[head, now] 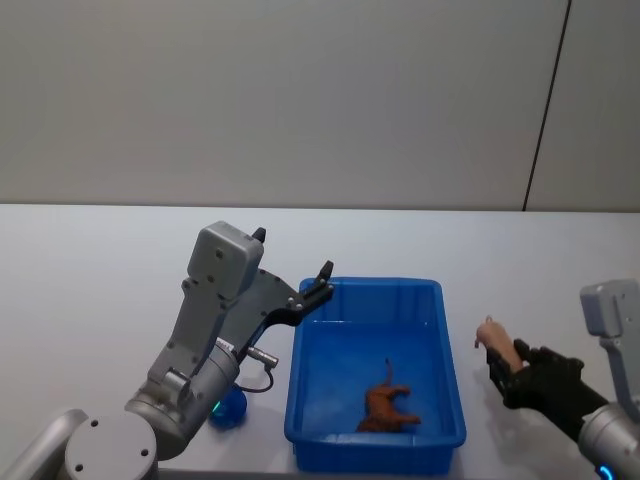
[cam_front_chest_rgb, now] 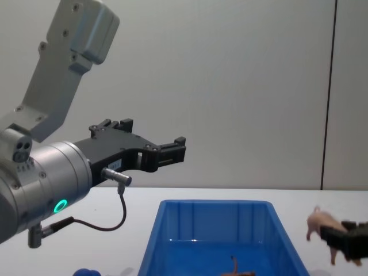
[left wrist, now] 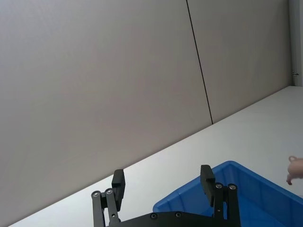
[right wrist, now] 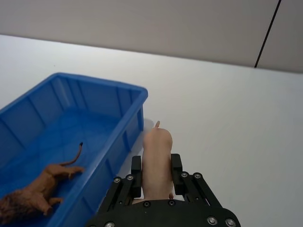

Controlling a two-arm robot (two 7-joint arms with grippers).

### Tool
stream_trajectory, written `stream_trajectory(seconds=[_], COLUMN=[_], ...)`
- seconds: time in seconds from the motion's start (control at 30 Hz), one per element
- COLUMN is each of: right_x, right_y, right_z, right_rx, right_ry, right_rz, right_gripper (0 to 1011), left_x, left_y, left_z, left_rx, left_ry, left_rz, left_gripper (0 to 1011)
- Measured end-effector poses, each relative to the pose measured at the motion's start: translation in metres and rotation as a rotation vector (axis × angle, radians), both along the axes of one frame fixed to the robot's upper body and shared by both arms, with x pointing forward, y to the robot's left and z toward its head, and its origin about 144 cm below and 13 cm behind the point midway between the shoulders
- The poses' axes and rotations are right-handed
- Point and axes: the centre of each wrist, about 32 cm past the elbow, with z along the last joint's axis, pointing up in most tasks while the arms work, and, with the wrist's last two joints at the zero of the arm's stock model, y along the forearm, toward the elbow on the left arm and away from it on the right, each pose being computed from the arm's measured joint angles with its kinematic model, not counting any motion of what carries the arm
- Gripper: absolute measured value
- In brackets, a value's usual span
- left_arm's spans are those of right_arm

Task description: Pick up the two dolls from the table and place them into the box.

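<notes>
The pale pink pig doll (head: 492,335) hangs above the white table (head: 100,280), just right of the blue box (head: 447,370). My right gripper (head: 500,360) is shut on it. In the right wrist view the pig (right wrist: 157,142) sticks out from between that gripper's (right wrist: 156,163) fingers, beside the box wall (right wrist: 135,120). The fuzzy blue doll (head: 228,408) lies on the table left of the box, under my left arm. My left gripper (head: 293,254) is raised near the box's far left corner, open and holding nothing (left wrist: 162,182). In the chest view the pig (cam_front_chest_rgb: 319,221) is about at rim height.
A brown lion toy (head: 390,405) lies inside the box near its front wall, also seen as the lion (right wrist: 33,194) in the right wrist view. A grey wall (head: 300,100) stands behind the table. Bare tabletop stretches behind and to the right of the box.
</notes>
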Motion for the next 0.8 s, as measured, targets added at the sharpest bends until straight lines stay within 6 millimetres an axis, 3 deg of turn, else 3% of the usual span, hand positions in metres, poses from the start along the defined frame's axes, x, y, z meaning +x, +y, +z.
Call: stream_trajectory(seconds=[0.43, 0.8], right_x=[0.003, 0.016], right_y=[0.005, 0.015], right_z=[0.030, 0.046], right_rx=[-0.018, 0.002], right_ry=[-0.164, -0.179], right_rz=[0.020, 0.101], right_gripper=[352, 352], left_x=[0.000, 0.000], left_y=[0.000, 0.000], left_z=[0.000, 0.000], left_rx=[0.000, 0.000], left_ry=[0.000, 0.000], left_rz=[0.000, 0.000], left_gripper=[1003, 1003])
